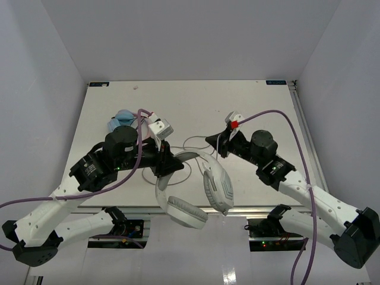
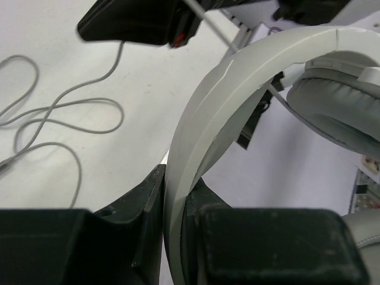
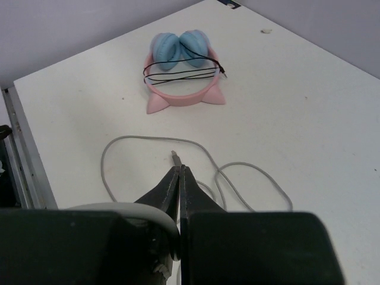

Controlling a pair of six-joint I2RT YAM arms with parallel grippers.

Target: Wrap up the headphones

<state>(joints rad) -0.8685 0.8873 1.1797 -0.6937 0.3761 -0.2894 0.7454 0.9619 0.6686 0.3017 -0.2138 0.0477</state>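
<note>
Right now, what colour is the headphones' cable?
Light grey. The cable shows best in the right wrist view, against the white table.

- Top external: fixed high behind the arm bases, looking down over the whole table [image 1: 237, 101].
- Left wrist: very close range, facing the headband of the headphones [image 2: 202, 119].
- Right wrist: well above the table, looking down across it toward the blue-and-pink bundle [image 3: 181, 71].
- Common to all views: the loose cable [image 3: 142, 138] loops.

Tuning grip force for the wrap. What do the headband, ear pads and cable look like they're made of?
Headband: probably hard plastic. Smooth matte white surface with crisp edges and a thin seam line.
Ear pad: seemingly soft grey leatherette over foam. Rounded and puffy, with a faint sheen.
Cable: thin grey rubbery or PVC jacket. It lies in loose loops, and no braid is visible.
</note>
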